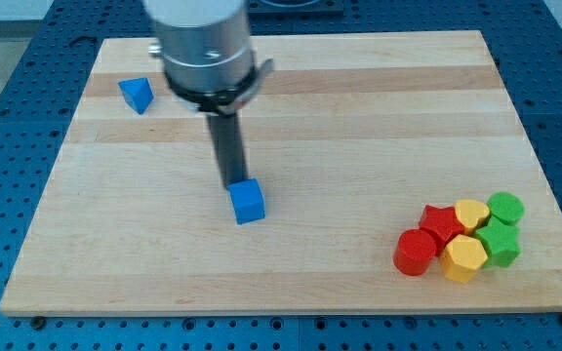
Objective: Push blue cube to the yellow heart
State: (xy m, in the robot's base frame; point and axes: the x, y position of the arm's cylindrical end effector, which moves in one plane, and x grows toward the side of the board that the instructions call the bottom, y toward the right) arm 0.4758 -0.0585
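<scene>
Clawless, the arm ends in a dark rod whose tip (235, 186) touches the small blue cube (248, 203) at its upper-left, probably to push it toward the yellow heart (471, 213) on the wooden board (359, 117).

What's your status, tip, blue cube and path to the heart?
My tip touching blue cube, top-left side. Yellow heart far right, in cluster. Red star between.

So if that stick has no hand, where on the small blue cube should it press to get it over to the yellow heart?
No gripping here, only pushing. My tip sits at the small blue cube's upper-left edge. The yellow heart-shaped block lies in the cluster toward the view's right, slightly lower. So I'd probably press the cube's flat left face, near its middle, so it slides without turning.
</scene>
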